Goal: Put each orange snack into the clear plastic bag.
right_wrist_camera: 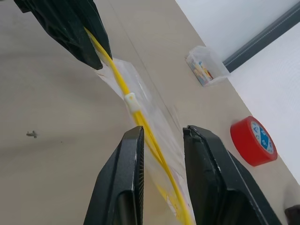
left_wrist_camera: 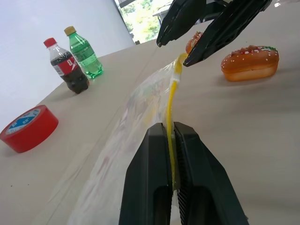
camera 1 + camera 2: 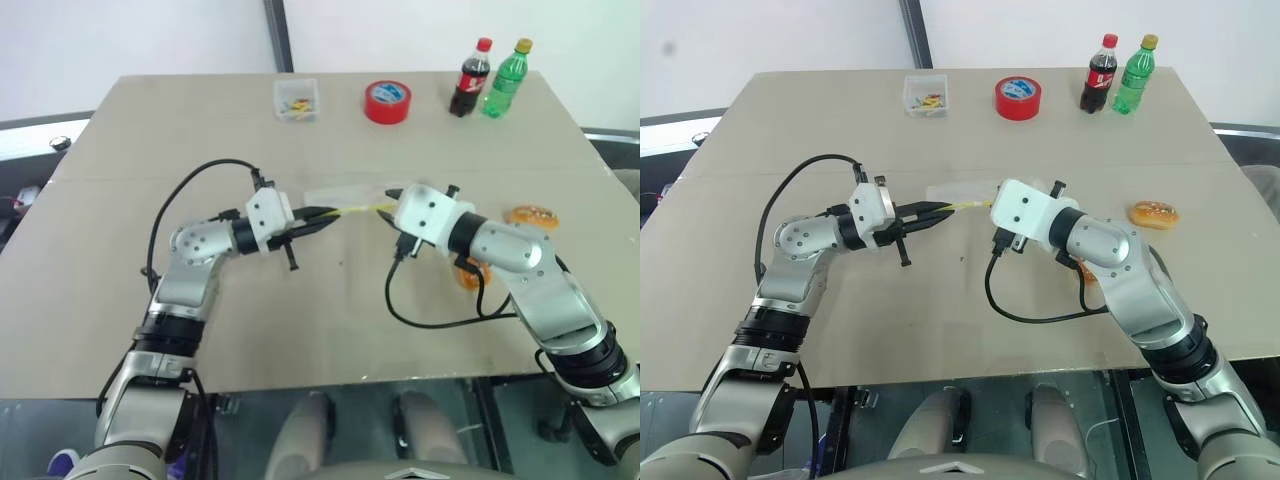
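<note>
Clear plastic zip bag with yellow strip, held up between both grippers over the beige table.
Left gripper pinching the strip; right gripper spread around it. Nothing inside. Oval orange snack lying on table beyond right arm.

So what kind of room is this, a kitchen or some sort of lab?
Probably a lab or test room, not a kitchen. A plain table against a bare white wall holds unrelated props: a red tape roll, two drink bottles and a small clear box.
</note>
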Action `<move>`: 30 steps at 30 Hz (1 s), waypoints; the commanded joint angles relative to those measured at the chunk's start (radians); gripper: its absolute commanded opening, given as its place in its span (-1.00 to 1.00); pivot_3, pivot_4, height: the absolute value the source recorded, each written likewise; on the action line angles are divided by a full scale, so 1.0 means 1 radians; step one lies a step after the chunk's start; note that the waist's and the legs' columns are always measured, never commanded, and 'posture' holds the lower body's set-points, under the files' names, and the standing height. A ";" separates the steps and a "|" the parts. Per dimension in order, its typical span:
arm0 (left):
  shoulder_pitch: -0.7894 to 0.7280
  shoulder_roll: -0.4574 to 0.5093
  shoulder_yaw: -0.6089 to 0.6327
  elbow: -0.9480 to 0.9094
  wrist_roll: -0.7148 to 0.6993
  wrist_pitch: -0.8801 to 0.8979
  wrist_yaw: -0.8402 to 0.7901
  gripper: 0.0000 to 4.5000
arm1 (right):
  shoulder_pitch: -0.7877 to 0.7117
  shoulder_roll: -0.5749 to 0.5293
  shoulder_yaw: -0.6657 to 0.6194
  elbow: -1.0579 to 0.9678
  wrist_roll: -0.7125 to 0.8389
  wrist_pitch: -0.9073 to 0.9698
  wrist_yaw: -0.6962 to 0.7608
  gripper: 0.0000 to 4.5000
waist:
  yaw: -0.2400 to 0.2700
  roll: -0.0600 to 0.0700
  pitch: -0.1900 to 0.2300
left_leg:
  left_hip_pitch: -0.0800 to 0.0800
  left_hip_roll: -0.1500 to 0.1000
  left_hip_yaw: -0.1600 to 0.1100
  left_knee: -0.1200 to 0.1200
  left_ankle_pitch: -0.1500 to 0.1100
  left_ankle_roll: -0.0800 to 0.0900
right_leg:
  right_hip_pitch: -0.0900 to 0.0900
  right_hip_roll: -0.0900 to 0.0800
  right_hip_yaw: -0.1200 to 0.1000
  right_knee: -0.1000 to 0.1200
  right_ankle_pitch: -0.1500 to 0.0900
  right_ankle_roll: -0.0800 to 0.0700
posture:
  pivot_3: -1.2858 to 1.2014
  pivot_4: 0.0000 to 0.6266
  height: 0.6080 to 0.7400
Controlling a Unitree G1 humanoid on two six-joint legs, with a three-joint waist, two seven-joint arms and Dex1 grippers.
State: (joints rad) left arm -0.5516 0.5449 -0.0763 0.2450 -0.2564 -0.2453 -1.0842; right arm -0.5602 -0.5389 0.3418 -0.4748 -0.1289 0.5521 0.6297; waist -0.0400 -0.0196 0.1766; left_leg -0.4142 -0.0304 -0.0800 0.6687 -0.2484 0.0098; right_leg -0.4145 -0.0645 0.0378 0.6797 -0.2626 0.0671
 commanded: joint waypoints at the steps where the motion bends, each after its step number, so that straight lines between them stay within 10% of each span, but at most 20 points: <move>1: 0.001 0.014 0.014 -0.049 0.005 -0.018 -0.001 -1.00 | -0.029 0.001 -0.021 -0.022 -0.015 -0.023 0.001 -0.41 | 0.000 0.000 0.000 | 0.000 0.000 0.000 0.000 0.000 0.000 | 0.000 0.000 0.000 0.000 0.000 0.000 | 0.03 -0.52 1.00; 30: 0.007 0.012 0.018 -0.066 0.004 -0.002 0.003 -1.00 | -0.028 -0.001 -0.022 -0.034 -0.024 -0.025 0.061 -0.41 | 0.000 0.000 0.000 | 0.000 0.000 0.000 0.000 0.000 0.000 | 0.000 0.000 0.000 0.000 0.000 0.000 | 0.03 -0.52 1.00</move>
State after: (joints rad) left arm -0.5365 0.5526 -0.0795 0.2060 -0.2397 -0.2419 -1.0857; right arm -0.5741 -0.5368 0.3436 -0.4621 -0.1504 0.5356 0.6904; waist -0.0395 -0.0195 0.1766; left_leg -0.4142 -0.0303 -0.0800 0.6687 -0.2484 0.0097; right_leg -0.4145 -0.0645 0.0378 0.6797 -0.2626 0.0671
